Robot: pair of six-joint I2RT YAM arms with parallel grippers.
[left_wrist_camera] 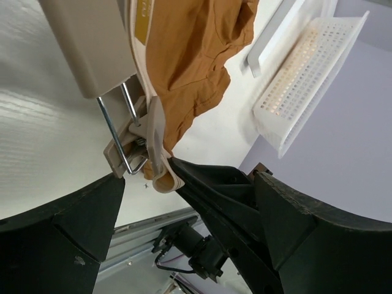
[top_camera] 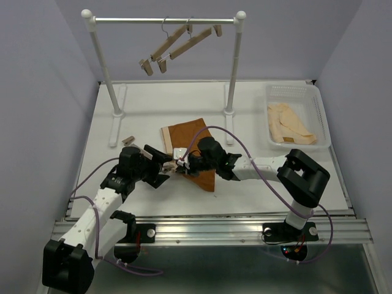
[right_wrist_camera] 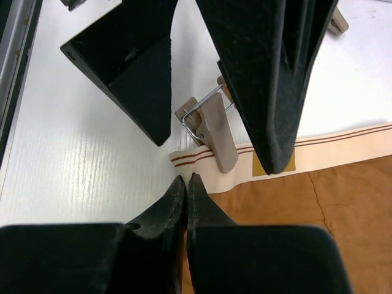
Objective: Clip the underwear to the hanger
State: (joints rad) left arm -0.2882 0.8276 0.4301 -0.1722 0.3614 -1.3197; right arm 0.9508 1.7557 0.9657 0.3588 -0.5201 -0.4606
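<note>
Camera overhead: the underwear [top_camera: 191, 136] lies flat mid-table. The hanger [top_camera: 160, 157] lies on the table at its near-left corner, one end under both grippers. Left gripper [top_camera: 169, 163] and right gripper [top_camera: 183, 165] meet there. The rack [top_camera: 165, 20] behind carries two spare hangers [top_camera: 174, 46]. A basket [top_camera: 293, 87] of cream garments [top_camera: 291, 125] sits far right, well apart.

Left wrist: fingers [left_wrist_camera: 61, 226] spread wide, holding nothing. Between them the clip [left_wrist_camera: 131, 147] bites the waistband [left_wrist_camera: 153, 122]. Cloth looks light and limp, apt to slide or bunch. The waistband looks firmer, so best taken there, just beside the clip.

Right wrist: fingers [right_wrist_camera: 177, 202] pressed closed, tips at the waistband edge; cannot tell whether fabric is pinched. The left gripper's fingers crowd the clip closely, and the right gripper's are close beside it too.
</note>
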